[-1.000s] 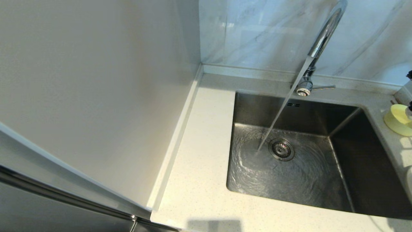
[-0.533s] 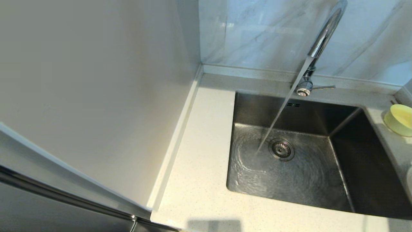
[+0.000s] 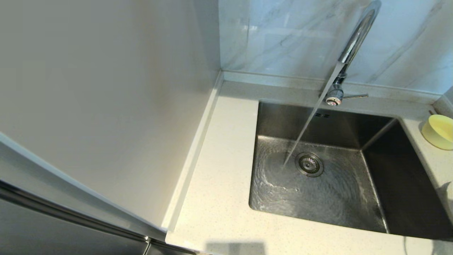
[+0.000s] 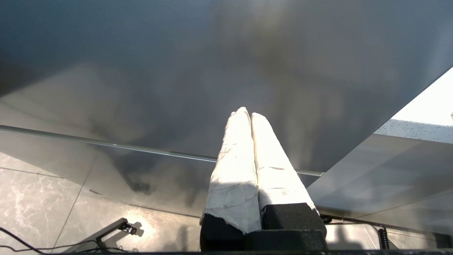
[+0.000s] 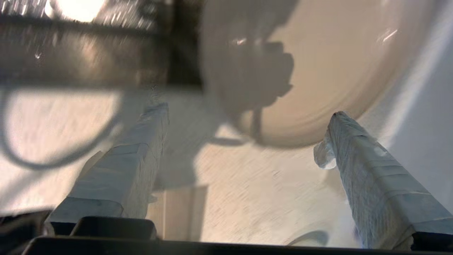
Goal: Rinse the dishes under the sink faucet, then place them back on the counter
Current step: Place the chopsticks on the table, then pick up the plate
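Water runs from the chrome sink faucet into the steel sink, landing beside the drain strainer. The pale yellow bowl stands on the counter to the right of the basin, with no gripper on it. In the right wrist view my right gripper is open over the counter. The cream-white dish lies just ahead of its fingertips and nothing is held. My left gripper is shut and empty, parked facing a grey panel. Neither gripper shows in the head view.
A white wall panel borders the counter on the left, and grey-veined tiles rise behind the faucet. The lever handle sticks out to the right. A shadow lies on the counter at the basin's lower right.
The dark gripper parts at the yellow bowl a second ago have left the head view. The bowl stays on the counter. A shadow now falls further down the right edge.
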